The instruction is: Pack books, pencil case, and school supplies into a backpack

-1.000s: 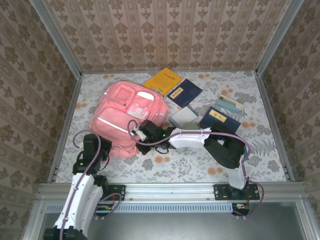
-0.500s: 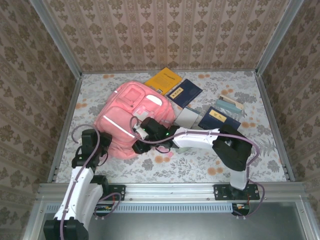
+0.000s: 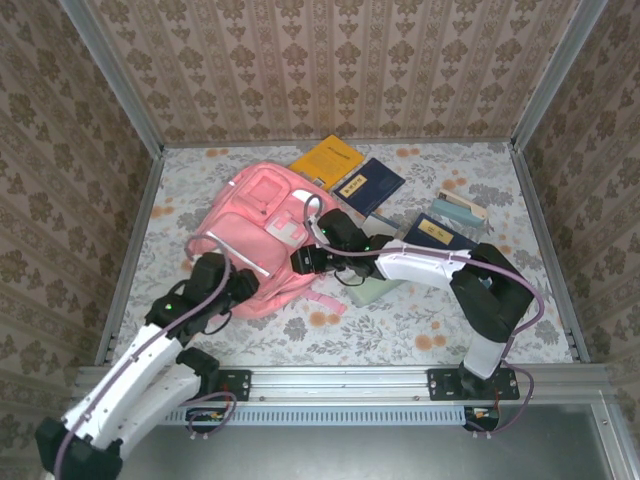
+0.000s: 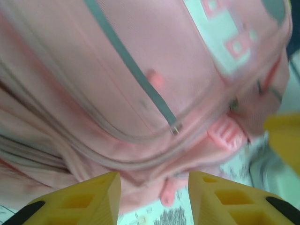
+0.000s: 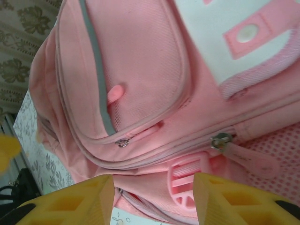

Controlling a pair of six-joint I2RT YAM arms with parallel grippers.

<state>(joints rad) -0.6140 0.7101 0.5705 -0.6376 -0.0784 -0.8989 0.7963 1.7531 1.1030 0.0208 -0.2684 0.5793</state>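
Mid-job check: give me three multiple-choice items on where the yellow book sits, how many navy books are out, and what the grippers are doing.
1. Relative to the pink fabric backpack, the yellow-orange paperback book lies: A. inside it; B. on the floral table beyond it; C. on top of it.
2. Dark navy paperback books in the top view: A. none; B. two; C. five.
3. The left gripper and right gripper are: A. both open; B. both shut on a strap; C. one shut on a book.
Key: 1 B, flat past the backpack's far edge. 2 B, one beside the yellow-orange book, one further right. 3 A, fingers apart, nothing between them.
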